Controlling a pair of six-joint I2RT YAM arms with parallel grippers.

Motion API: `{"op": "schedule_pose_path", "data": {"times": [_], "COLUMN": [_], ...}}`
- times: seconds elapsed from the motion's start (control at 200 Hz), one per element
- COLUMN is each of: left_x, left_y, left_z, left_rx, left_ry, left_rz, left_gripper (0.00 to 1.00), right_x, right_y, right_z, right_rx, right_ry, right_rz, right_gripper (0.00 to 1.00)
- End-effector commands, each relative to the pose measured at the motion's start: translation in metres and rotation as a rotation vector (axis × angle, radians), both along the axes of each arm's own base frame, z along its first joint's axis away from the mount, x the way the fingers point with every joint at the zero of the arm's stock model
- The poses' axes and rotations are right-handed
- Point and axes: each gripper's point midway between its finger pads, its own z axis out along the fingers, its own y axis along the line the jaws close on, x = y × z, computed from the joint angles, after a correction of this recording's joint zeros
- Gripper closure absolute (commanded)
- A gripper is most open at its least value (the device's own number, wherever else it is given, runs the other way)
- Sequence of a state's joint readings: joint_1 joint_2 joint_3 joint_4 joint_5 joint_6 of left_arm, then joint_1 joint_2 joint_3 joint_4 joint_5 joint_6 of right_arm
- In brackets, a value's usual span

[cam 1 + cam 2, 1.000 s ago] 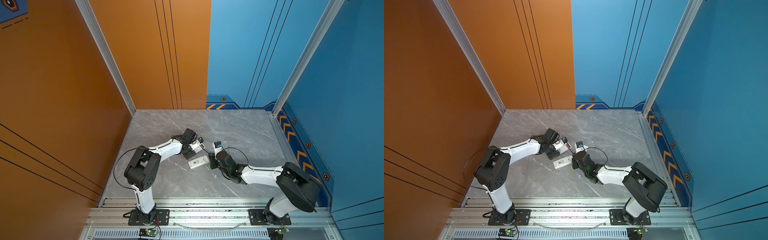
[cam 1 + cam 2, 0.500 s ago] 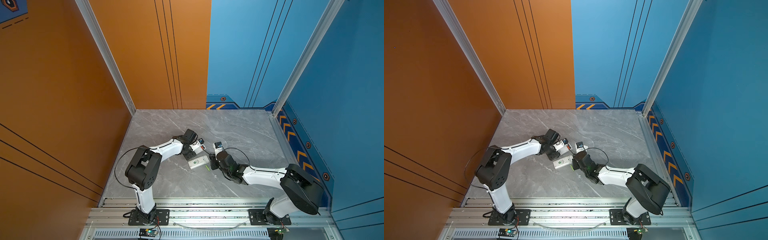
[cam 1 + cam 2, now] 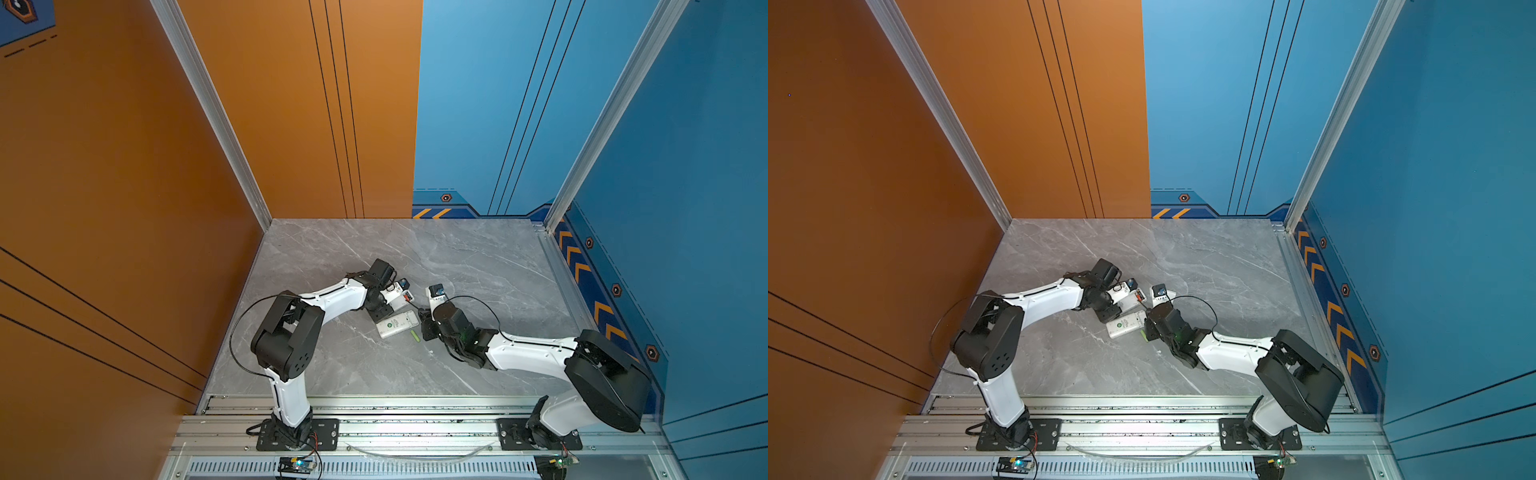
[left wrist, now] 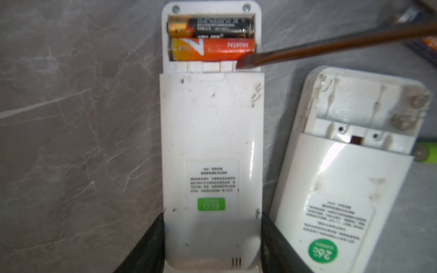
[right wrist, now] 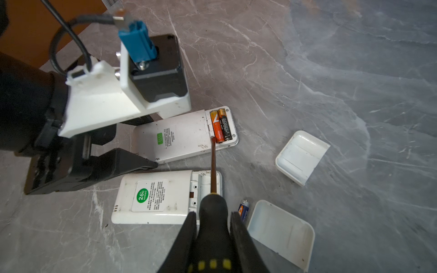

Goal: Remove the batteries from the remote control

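A gray marble table (image 5: 331, 71) carries two white remotes lying back up, near each other: the ECO remote (image 5: 184, 134) and the 26 remote (image 5: 153, 196). One white lid (image 5: 301, 157) and another white lid (image 5: 281, 232) lie close by. A lime green battery (image 3: 414, 336) and, I think, a small blue battery (image 5: 243, 209) lie beside the 26 remote.

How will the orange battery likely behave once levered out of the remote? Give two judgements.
Probably rolls: the orange battery is a smooth cylinder and the table looks flat. Likely stiff: its casing shows no dent where the screwdriver tip sits by its end.

Robot lab cell: orange panels (image 3: 124, 166), blue panels (image 3: 685, 166), marble-look tabletop (image 3: 457, 257), aluminium rail (image 3: 415, 428).
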State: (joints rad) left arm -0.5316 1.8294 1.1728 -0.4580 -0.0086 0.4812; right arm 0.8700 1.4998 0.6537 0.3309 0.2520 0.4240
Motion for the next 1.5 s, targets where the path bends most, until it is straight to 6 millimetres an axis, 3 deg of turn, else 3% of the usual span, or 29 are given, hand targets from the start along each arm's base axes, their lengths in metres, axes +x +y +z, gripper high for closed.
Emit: {"op": "schedule_pose_path", "data": {"times": [0.0, 0.235, 0.781, 0.936, 1.216, 1.376, 1.496], "left_x": [-0.019, -0.012, -0.009, -0.008, 0.002, 0.007, 0.008], "left_y": [-0.008, -0.004, -0.004, -0.006, 0.000, 0.000, -0.002], "left_z": [-0.010, -0.007, -0.006, -0.003, 0.004, 0.010, 0.013], "left_rx": [0.005, 0.024, 0.038, 0.047, 0.127, 0.149, 0.161], "left_ry": [0.072, 0.032, 0.008, -0.010, -0.130, -0.192, -0.218], "left_rz": [-0.058, -0.045, -0.052, -0.061, -0.067, -0.072, -0.086], "left_gripper": [0.93, 0.93, 0.93, 0.92, 0.92, 0.92, 0.92], "right_x": [0.002, -0.001, -0.003, 0.002, -0.005, -0.002, 0.002], "right_y": [-0.002, -0.017, -0.019, -0.014, -0.016, -0.020, -0.011], "right_z": [0.012, 0.004, 0.005, 0.014, 0.048, 0.046, 0.040], "right_rx": [-0.003, -0.035, -0.018, 0.007, 0.042, -0.004, -0.024], "right_ry": [0.004, 0.075, 0.102, 0.083, 0.094, 0.146, 0.196], "right_rz": [-0.012, -0.033, -0.035, -0.031, 0.016, 0.028, 0.066], "right_gripper": [1.00, 1.00, 1.00, 1.00, 1.00, 1.00, 1.00]}}
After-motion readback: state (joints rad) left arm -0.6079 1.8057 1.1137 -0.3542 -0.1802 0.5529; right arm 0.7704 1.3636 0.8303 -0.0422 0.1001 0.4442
